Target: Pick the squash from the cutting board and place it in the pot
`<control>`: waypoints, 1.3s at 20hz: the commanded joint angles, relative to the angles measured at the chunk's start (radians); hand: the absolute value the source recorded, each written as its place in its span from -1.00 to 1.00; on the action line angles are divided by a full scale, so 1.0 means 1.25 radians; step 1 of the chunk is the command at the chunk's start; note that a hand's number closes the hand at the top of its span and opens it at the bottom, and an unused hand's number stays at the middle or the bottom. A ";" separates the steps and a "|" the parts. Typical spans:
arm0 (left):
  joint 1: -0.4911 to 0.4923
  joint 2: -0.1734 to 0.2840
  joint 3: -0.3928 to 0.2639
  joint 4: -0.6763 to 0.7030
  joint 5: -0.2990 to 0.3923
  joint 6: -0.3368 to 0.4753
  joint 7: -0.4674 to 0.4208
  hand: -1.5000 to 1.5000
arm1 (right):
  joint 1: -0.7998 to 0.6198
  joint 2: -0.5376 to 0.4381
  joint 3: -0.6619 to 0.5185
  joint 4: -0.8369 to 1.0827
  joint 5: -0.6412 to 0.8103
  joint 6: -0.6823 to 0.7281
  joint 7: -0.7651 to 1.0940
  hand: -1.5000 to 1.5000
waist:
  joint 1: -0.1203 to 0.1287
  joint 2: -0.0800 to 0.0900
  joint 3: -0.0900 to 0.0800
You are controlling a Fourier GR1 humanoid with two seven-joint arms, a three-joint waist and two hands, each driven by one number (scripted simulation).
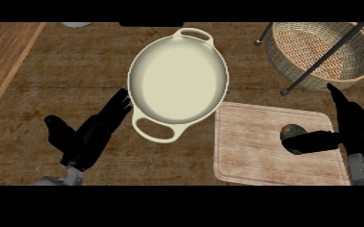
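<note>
A dark green squash [292, 131] lies on the right part of the pale wooden cutting board [249, 144] at the lower right. My right hand [348, 125] is at the board's right edge; its thumb lies across the squash's near side and its fingers rise straight behind it. The hand partly hides the squash. The cream oval pot [177, 79], with a handle at each end, stands to the left of the board and holds nothing. My left hand [89, 134] rests open at the lower left, fingertips close to the pot's near left rim.
A wicker basket [313, 53] with dark metal legs stands at the upper right, behind the cutting board. The counter's wooden edge runs along the far left. A grey object shows at the top left edge.
</note>
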 commanded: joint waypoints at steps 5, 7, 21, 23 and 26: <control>-0.027 -0.032 0.020 0.057 -0.005 -0.012 -0.014 0.00 | 0.051 0.030 0.026 0.021 0.099 0.034 0.135 -1.00 | -0.015 -0.001 0.000; 0.012 -0.007 0.029 0.001 0.003 -0.023 0.004 0.00 | 0.033 0.027 -0.002 0.036 0.089 0.068 0.132 -1.00 | -0.006 -0.002 0.000; 0.024 -0.034 0.052 0.014 -0.035 -0.058 0.007 0.00 | 0.028 0.149 -0.031 0.125 0.175 0.096 0.070 -1.00 | -0.005 -0.001 0.000; -0.012 -0.060 0.049 0.032 -0.049 -0.043 0.016 0.00 | 0.049 0.156 -0.047 0.138 0.175 0.087 0.045 -1.00 | -0.008 -0.001 0.000; 0.048 -0.040 0.046 -0.008 -0.043 -0.077 0.018 0.00 | 0.078 0.200 -0.029 0.173 0.222 0.052 0.007 -1.00 | -0.004 -0.001 0.000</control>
